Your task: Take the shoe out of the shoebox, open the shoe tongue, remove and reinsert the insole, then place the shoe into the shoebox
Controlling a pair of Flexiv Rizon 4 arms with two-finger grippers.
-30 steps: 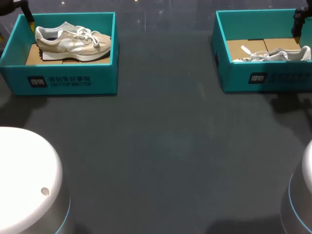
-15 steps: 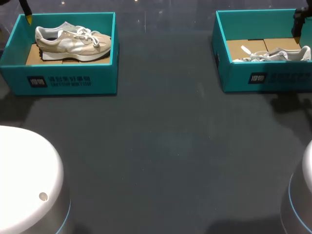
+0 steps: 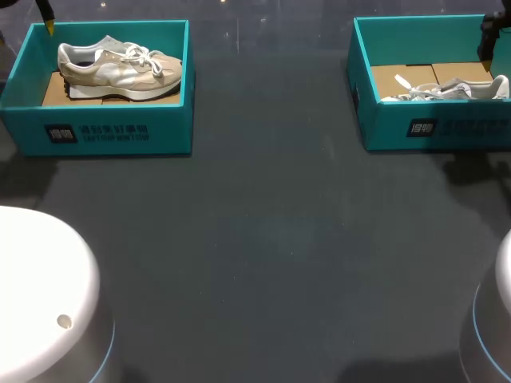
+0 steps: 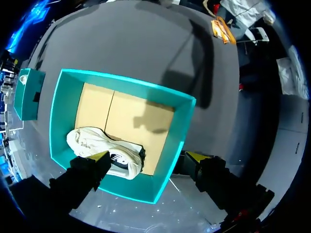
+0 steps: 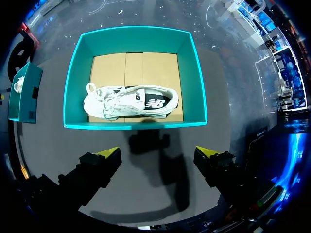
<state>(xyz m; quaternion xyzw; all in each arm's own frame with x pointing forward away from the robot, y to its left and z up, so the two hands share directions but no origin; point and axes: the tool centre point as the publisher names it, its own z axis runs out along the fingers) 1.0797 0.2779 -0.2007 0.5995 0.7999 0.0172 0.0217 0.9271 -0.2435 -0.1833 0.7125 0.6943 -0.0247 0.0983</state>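
Dark grey table (image 3: 271,239), a teal box at each far corner. Left gripper (image 4: 148,156) spread wide above the left shoebox (image 4: 180,126), straddling its wall, one finger over the left shoe (image 4: 92,143); long axis roughly along the finger line, so probably a wrist turn first. Right gripper (image 5: 158,151) likewise open, right shoebox (image 5: 131,125) ahead, right shoe (image 5: 129,103) lengthways inside.

Dark grey table (image 3: 271,239), matte top

Black right hand (image 5: 156,151), yellow fingertips (image 5: 110,152)
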